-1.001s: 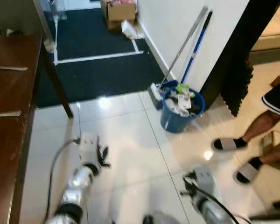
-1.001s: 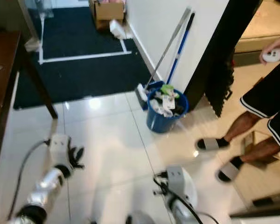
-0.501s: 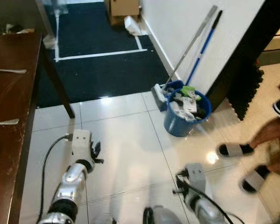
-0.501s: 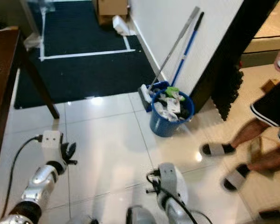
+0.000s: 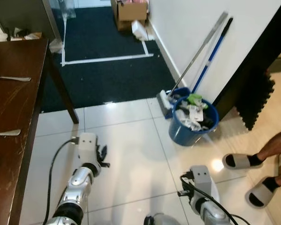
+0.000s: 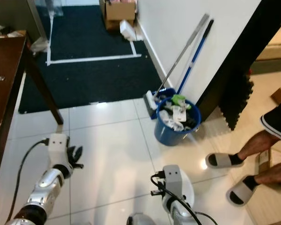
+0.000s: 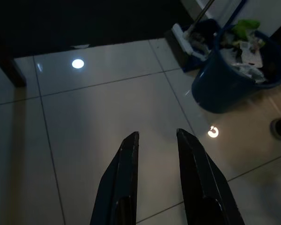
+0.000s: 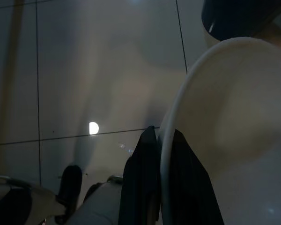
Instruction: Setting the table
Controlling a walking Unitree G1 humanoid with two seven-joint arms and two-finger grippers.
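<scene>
White ceramic sits nearest: a plate [image 8: 234, 126] pinched by its rim between the two black fingers of the right gripper [image 8: 161, 180], one finger on each face, closed as far as the rim allows. In the head views the right gripper hangs low at the robot's right side [image 6: 175, 187], with the plate's pale edge showing beside the wrist. Holding it by the rim and down at the side looks like a carrying posture, which keeps the plate away from the legs while the robot walks over the tiled floor [image 5: 131, 140].

The left gripper [image 7: 157, 136] hangs over bare tile with nothing in it; its fingers stand parted by a narrow gap and touch nothing. In the head view it is low at the robot's left [image 5: 99, 157], near the edge of the dark wooden table [image 5: 11, 117]. That free gripper seems kept in reserve.

On the table lie a spoon [image 5: 9, 78] and, nearer the robot, what is probably a fork or knife handle [image 5: 4, 133]; they are well apart, and so some cutlery is already laid. The plate is the piece yet to go down, probably near them.

Farther off, a blue bucket [image 5: 193, 123] full of rubbish stands by the white wall with a mop and a broom handle [image 5: 203, 49] leaning above it. A person's sandalled feet [image 5: 243, 161] stand on the tile to the robot's right. Beyond lie a dark mat [image 5: 107, 61] and a cardboard box [image 5: 131, 9].
</scene>
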